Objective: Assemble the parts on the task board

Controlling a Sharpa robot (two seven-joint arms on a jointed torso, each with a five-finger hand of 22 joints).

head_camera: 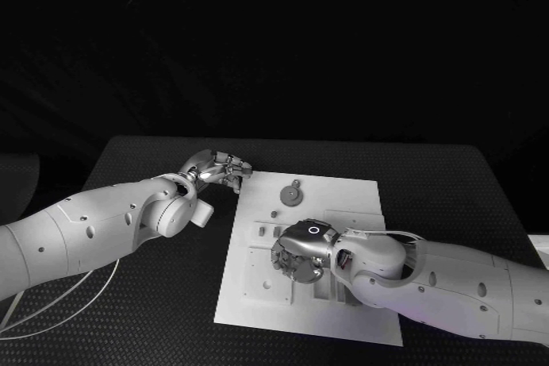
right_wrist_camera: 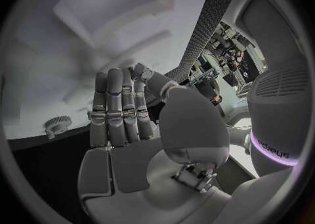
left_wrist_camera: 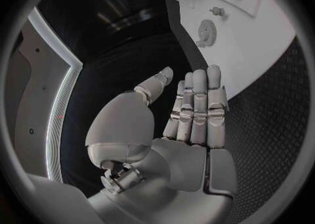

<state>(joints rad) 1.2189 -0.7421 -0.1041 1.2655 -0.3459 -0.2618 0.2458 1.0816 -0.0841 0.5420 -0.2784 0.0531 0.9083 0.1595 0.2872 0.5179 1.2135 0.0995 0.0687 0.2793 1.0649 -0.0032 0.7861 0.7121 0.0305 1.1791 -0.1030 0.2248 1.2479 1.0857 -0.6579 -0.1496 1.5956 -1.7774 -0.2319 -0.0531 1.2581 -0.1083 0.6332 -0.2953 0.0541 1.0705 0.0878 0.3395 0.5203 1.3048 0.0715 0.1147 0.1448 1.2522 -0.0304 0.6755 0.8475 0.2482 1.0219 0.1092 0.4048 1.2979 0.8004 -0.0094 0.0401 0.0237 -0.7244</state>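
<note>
Black textured table bears the flat white task board; both silver hands open, empty.

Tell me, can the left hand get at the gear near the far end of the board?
Probably yes. The left hand hovers open at the task board's far left corner, and the gear lies close by with nothing between them.

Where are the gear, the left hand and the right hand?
gear (head_camera: 292, 194): head view, its middle.
left hand (head_camera: 217, 170): head view, middle of hand.
right hand (head_camera: 300, 251): head view, back of hand.
</note>
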